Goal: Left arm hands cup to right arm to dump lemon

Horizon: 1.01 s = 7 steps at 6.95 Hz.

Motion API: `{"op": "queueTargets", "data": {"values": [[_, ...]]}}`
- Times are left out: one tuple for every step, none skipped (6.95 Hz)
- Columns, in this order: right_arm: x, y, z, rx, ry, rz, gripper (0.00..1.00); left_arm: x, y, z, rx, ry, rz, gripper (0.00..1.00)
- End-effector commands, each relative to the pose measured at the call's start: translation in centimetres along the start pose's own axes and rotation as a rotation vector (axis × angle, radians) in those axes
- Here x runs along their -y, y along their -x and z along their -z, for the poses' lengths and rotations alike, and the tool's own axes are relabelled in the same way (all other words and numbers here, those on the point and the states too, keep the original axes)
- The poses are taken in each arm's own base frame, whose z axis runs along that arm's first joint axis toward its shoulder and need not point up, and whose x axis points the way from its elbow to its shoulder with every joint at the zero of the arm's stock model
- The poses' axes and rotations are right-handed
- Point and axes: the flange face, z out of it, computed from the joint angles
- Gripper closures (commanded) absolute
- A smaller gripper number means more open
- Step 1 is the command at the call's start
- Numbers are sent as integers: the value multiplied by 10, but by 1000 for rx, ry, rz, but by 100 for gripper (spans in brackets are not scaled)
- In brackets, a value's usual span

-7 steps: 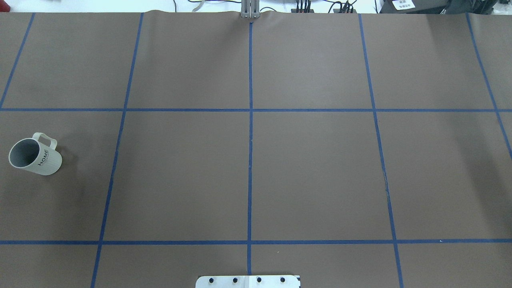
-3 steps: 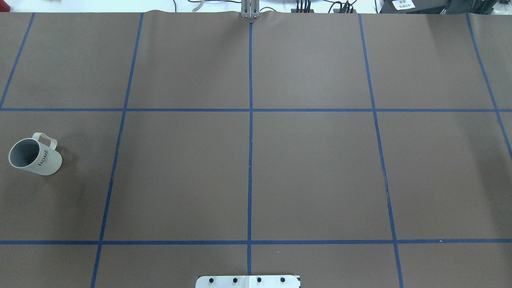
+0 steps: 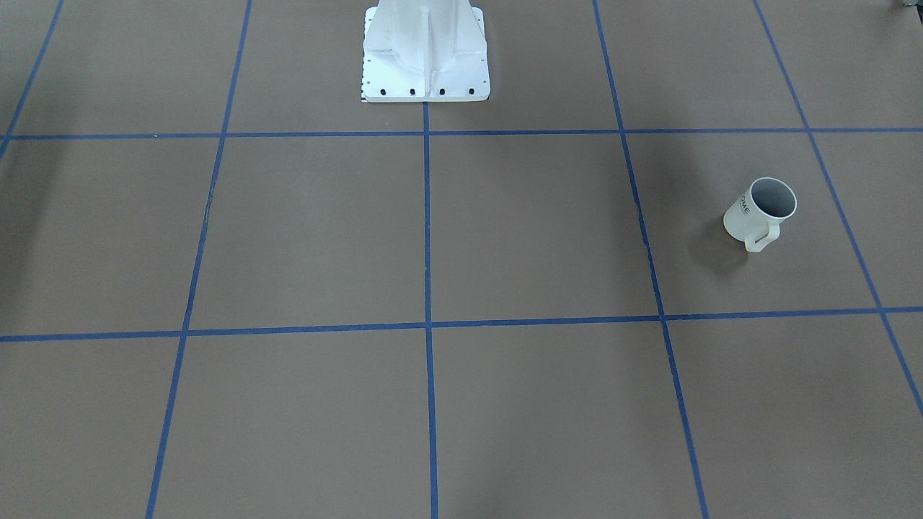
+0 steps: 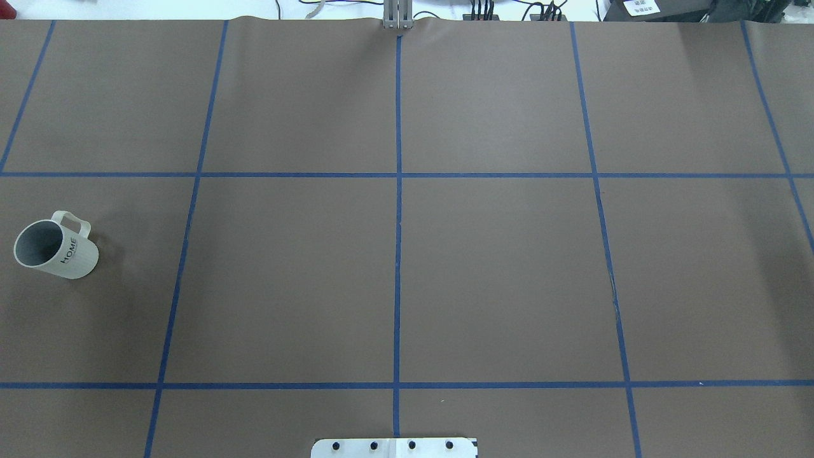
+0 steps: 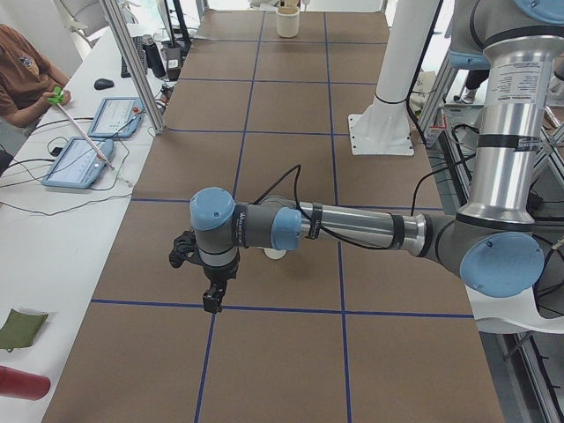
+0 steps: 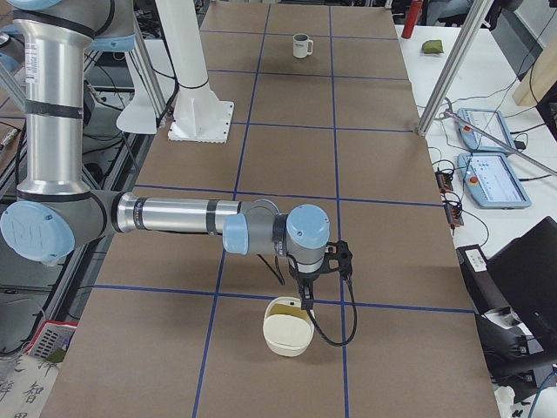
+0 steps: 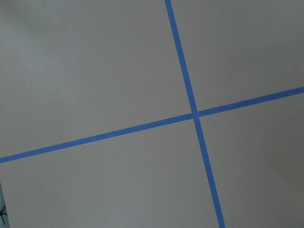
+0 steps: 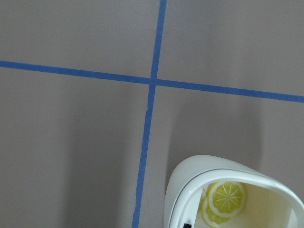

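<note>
The white "HOME" cup (image 4: 56, 249) stands upright at the table's left side, handle toward the far edge; its grey inside looks empty. It also shows in the front-facing view (image 3: 761, 213) and far off in the right exterior view (image 6: 301, 45). Two lemon (image 8: 228, 196) slices lie in a cream container (image 8: 190, 190). My left gripper (image 5: 211, 300) points down at a tape crossing, with the cup (image 5: 275, 254) partly hidden behind its forearm. My right gripper (image 6: 305, 300) hangs just above the cream container (image 6: 289, 326). I cannot tell whether either gripper is open or shut.
The brown table (image 4: 496, 273) carries a blue tape grid. The white robot base (image 3: 425, 50) stands at the table's near-middle edge. An operator and tablets (image 5: 79, 159) are at a side bench. A metal post (image 6: 444, 78) stands beside the table.
</note>
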Motion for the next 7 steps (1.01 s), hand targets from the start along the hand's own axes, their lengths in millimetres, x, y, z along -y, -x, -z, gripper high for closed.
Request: {"op": "queueTargets", "data": {"values": [[8,7,7,3,-16,9,0,-2,-6,1,-53,-9,5,0],[12,9,9,3,-21,12,0,-2,-7,1,-68,-9,8,0],[15,10,11,4,-24,16,0,-3,-4,-3,-70,-4,13,0],[14,11,12,5,-25,16,0,-3,-4,-3,-70,-4,19,0],[15,15,16,6,-30,20,0,-3,-3,-6,-71,2,25,0],[16,15,16,6,-30,21,0,-3,-3,-7,-71,4,25,0],[16,16,17,6,-33,24,0,-3,-2,-8,-71,7,27,0]]}}
